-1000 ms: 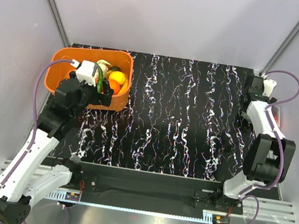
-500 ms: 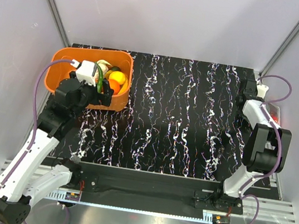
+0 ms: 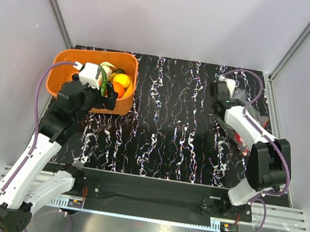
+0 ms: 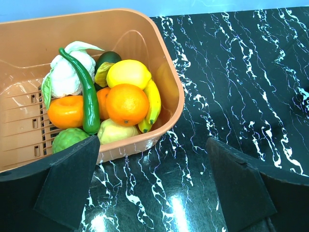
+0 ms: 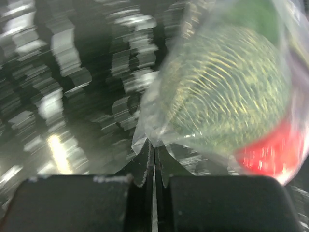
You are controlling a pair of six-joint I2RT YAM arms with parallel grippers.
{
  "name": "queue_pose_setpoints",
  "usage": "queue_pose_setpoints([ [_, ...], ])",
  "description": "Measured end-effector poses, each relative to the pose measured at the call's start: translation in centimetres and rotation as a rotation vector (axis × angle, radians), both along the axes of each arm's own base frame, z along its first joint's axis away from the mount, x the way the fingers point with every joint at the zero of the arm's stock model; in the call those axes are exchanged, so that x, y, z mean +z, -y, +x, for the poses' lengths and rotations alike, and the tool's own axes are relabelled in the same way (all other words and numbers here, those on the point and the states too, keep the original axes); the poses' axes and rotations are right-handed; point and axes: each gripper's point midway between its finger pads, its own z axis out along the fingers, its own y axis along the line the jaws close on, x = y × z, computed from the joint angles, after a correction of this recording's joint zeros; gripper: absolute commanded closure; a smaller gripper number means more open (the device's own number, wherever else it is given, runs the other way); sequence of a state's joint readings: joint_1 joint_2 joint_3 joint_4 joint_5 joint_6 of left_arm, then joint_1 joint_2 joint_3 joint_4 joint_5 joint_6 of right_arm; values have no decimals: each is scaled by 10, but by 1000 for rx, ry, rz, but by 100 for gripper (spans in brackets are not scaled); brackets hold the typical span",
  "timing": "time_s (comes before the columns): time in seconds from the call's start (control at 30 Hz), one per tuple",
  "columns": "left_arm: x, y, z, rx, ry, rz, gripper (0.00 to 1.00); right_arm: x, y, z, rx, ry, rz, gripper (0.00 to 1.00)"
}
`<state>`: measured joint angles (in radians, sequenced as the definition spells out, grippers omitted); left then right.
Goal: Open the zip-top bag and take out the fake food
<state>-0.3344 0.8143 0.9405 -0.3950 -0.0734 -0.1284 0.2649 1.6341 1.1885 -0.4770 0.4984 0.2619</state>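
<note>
Since the earlier frame the right end effector [image 3: 223, 95] has swung inward from the bench's [image 3: 170, 130] far-right corner, dragging the zip-top bag [image 5: 217, 92] with it. Its jaws are clamped together on a corner of the plastic, probably to bring the bag within both arms' reach. The right wrist view shows the fake food [image 5: 227, 92] inside, green and red. The left end effector [image 4: 154, 188] hangs spread wide beside the orange basket [image 4: 145, 38].
</note>
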Motion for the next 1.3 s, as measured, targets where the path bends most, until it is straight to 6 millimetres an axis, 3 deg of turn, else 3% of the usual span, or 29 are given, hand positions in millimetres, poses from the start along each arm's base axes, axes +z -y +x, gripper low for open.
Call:
queue_pose_setpoints([
  [0.13,0,0,0,-1,-1,1,1,0,-73,-12,176,-4,68,100],
  [0.53,-6,2,3,-8,-19,5,1,-10,-289,-87,624,-85,270,100],
  [0.63,-6,3,3,-10,-20,9,1,-13,-333,-108,721,-101,306,100],
  [0.67,-6,3,3,-11,-19,10,1,-13,-345,-118,755,-107,318,94],
  [0.73,-6,2,3,-11,-19,12,1,-12,-358,-135,801,-121,339,65],
  [0.8,-6,3,3,-12,-18,12,1,-8,-364,-144,819,-121,353,34],
  [0.9,-6,4,3,-18,-16,17,1,10,-352,-145,806,-85,357,13],
  [1.07,-6,11,0,-50,-12,33,1,82,-301,-144,723,85,376,7],
  [1.17,-6,17,-2,-76,-9,40,1,121,-253,-133,620,198,447,7],
  [1.23,-6,20,-3,-92,-8,45,1,123,-212,-119,515,242,478,7],
  [1.3,-6,23,-4,-101,-6,48,1,105,-169,-107,395,242,484,7],
])
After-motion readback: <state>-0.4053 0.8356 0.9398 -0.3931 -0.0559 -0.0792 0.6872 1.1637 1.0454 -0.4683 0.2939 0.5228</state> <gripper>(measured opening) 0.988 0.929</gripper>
